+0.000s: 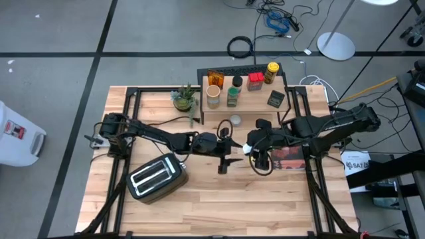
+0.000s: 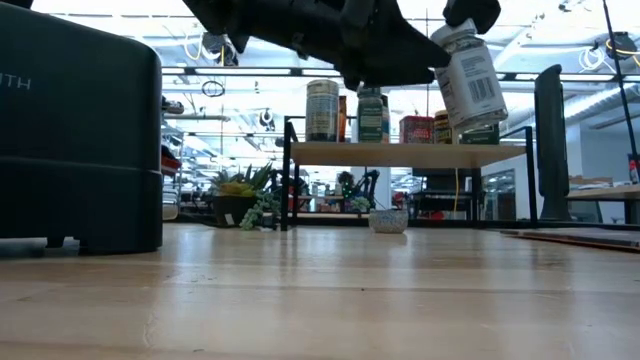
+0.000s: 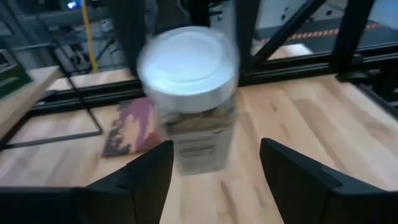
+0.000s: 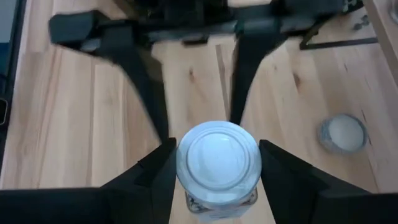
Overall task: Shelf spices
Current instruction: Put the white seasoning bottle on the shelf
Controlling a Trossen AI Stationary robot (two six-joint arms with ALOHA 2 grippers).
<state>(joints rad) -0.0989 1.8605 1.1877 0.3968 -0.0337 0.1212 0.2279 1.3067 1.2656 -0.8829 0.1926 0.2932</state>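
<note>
The right tool [image 4: 214, 171] was clenched on a white-capped spice jar [image 4: 217, 163], one finger on each side just under the cap, and it held the jar clear of the tabletop [image 1: 265, 199] — in the low view the jar [image 2: 470, 78] hung in the air, well above the wood. The jar sat between the two arms, in front of the shelf [image 1: 255, 101] and higher than its top as seen from the side. Its long axis was tipped rather than upright: the cap leaned toward the left arm and the base toward the right, and from the left wrist the cap showed at a slant, with the jar's side below it.

The left tool [image 3: 214, 180] stood just beside it, fingers spread and gripping nothing, the jar lying in line with the gap between them but a little beyond the tips; I could not tell whether anything touched. So both arms were near, yet only the right one had the jar.

The shelf lay behind the jar, toward the far edge of the tabletop. Several spices [image 1: 232, 97] stood upright on its wooden top already, with a bare stretch of board toward its front. One small round lidded pot [image 1: 236, 121] sat on the tabletop under the shelf's front edge.

My reading was that the coming move hinged on that — the jar had to go back and clear the shelf's edge, and be brought upright before it was set down.
</note>
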